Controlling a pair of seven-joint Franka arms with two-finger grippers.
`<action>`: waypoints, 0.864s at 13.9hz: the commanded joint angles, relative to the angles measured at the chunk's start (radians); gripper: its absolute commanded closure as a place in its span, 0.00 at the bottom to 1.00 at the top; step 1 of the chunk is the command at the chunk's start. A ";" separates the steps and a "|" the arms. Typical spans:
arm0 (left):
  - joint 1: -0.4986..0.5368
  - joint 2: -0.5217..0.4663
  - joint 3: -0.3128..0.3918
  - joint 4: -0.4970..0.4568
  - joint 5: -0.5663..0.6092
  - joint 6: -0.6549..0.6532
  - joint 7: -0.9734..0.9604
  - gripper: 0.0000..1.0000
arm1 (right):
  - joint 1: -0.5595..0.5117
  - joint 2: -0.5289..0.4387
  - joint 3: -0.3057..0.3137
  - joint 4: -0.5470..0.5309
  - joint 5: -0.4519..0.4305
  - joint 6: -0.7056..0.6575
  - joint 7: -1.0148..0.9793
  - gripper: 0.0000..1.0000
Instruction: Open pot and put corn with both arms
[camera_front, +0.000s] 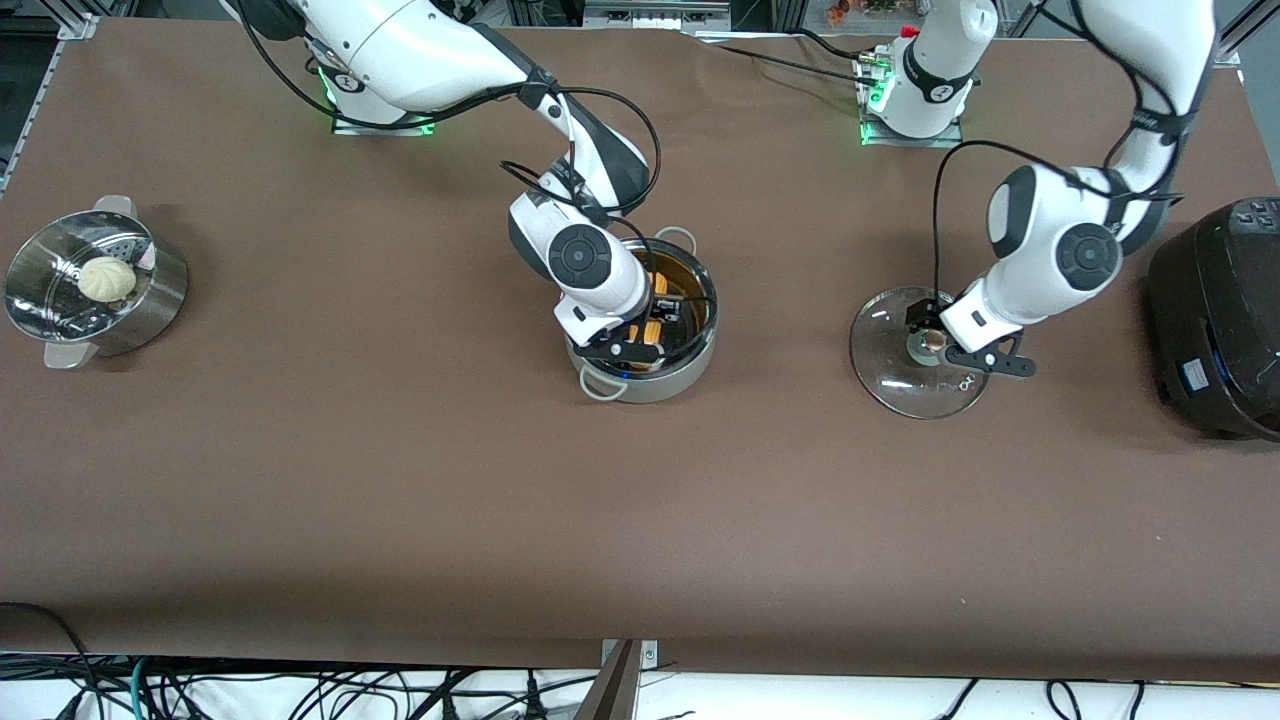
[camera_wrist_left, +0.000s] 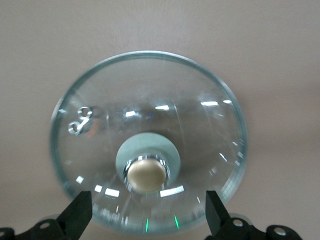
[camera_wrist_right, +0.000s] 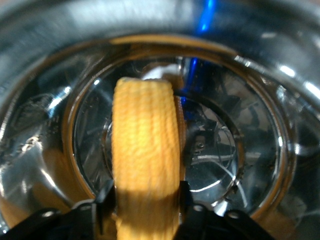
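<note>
The steel pot (camera_front: 662, 385) stands lidless at the table's middle. My right gripper (camera_front: 645, 336) reaches down into it, opening around the yellow corn (camera_front: 653, 326). In the right wrist view the corn (camera_wrist_right: 145, 135) lies low over the pot's shiny bottom (camera_wrist_right: 225, 150), with my right gripper (camera_wrist_right: 145, 205) opening at both its sides. The glass lid (camera_front: 890, 378) lies on the table toward the left arm's end, tan knob (camera_front: 932, 341) up. My left gripper (camera_front: 937, 338) hovers just over the knob, open. In the left wrist view the lid (camera_wrist_left: 150, 105) and knob (camera_wrist_left: 146, 175) sit between the spread gripper (camera_wrist_left: 148, 212).
A perforated steel steamer (camera_front: 150, 310) with a white bun (camera_front: 107, 278) stands at the right arm's end of the table. A big black cooker (camera_front: 1220, 320) stands at the left arm's end, close to the lid.
</note>
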 joint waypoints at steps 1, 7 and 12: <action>-0.007 -0.014 0.007 0.306 -0.019 -0.365 -0.004 0.00 | 0.002 -0.017 -0.007 0.022 -0.022 -0.023 0.000 0.00; 0.008 -0.054 0.009 0.724 0.053 -0.813 -0.126 0.00 | -0.007 -0.167 -0.084 0.024 -0.023 -0.118 -0.025 0.00; 0.025 -0.148 0.003 0.723 0.081 -0.814 -0.116 0.00 | -0.007 -0.317 -0.249 0.024 -0.162 -0.317 -0.083 0.00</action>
